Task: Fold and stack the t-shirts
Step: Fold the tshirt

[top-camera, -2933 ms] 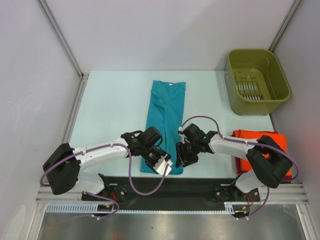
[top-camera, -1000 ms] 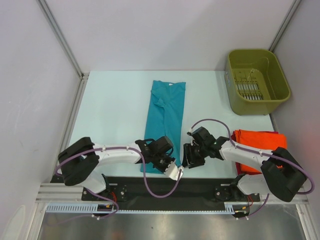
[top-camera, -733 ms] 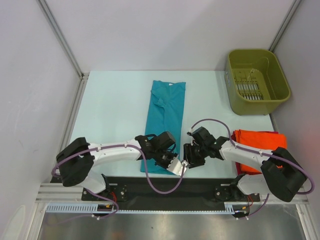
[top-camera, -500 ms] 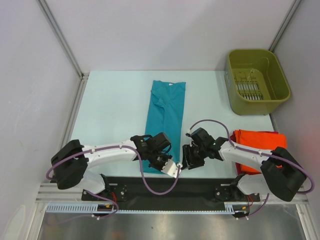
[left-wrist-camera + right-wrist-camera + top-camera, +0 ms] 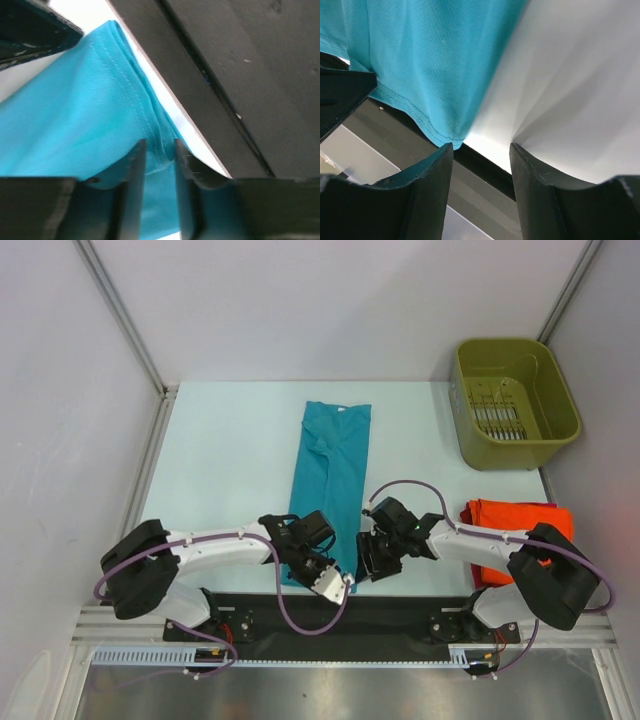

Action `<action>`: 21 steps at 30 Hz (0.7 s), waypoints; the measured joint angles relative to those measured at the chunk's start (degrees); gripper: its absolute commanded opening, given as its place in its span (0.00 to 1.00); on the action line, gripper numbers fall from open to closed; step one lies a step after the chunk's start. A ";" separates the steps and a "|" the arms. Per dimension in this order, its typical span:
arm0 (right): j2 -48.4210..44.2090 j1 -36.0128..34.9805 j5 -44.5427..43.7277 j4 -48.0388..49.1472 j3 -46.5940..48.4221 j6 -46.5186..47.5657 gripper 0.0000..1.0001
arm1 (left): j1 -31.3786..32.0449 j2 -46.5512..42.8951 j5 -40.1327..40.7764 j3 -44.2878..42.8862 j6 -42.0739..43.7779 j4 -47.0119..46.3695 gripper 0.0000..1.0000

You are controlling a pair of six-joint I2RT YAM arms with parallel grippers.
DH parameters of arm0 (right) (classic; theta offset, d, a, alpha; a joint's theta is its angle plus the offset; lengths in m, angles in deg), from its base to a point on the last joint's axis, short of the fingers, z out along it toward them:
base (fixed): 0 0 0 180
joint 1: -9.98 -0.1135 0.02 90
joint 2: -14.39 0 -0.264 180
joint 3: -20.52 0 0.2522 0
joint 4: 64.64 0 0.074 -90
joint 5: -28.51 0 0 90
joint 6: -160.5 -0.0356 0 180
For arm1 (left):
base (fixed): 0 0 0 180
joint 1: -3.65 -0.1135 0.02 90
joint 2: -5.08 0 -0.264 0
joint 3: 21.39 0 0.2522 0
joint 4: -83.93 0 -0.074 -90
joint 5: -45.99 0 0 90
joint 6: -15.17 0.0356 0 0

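A teal t-shirt (image 5: 333,455), folded into a long strip, lies on the table's middle and runs to the near edge. My left gripper (image 5: 335,585) is low over its near hem. In the left wrist view the left gripper (image 5: 160,150) has its jaws a narrow gap apart, and the stitched hem of the teal t-shirt (image 5: 75,110) bunches between the fingers. My right gripper (image 5: 365,562) stands open just right of the near right corner. In the right wrist view the corner of the teal t-shirt (image 5: 430,55) touches one finger of the right gripper (image 5: 481,147). An orange-red t-shirt (image 5: 520,520) lies folded at the right.
An olive-green bin (image 5: 470,390) stands at the back right with slots in its floor. A black strip (image 5: 400,615) runs along the table's near edge, right under both grippers. Grey walls close in the left and right sides.
The left gripper slid left along the near hem, and its jaws, shut a second ago, have parted a little. The right gripper edged left toward the shirt's corner.
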State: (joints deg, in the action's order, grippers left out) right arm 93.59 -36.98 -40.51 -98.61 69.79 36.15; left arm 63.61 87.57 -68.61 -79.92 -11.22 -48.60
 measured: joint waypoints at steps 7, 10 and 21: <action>1.27 -1.49 0.13 1.79 0.46 -1.73 0.54 | -3.28 -4.20 -1.62 0.15 2.93 6.29 0.50; 2.75 -2.01 1.05 3.26 0.90 -3.32 0.54 | -5.33 -10.73 -1.31 3.13 5.62 5.55 0.51; 6.05 -2.71 2.67 5.18 1.97 -6.67 0.40 | -5.68 -14.86 1.53 14.12 9.94 0.46 0.52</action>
State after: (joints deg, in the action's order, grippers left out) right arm 99.64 -39.69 -37.85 -93.43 71.76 29.49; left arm 57.93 72.71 -67.08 -65.80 -1.27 -48.14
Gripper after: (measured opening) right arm 0.445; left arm 0.531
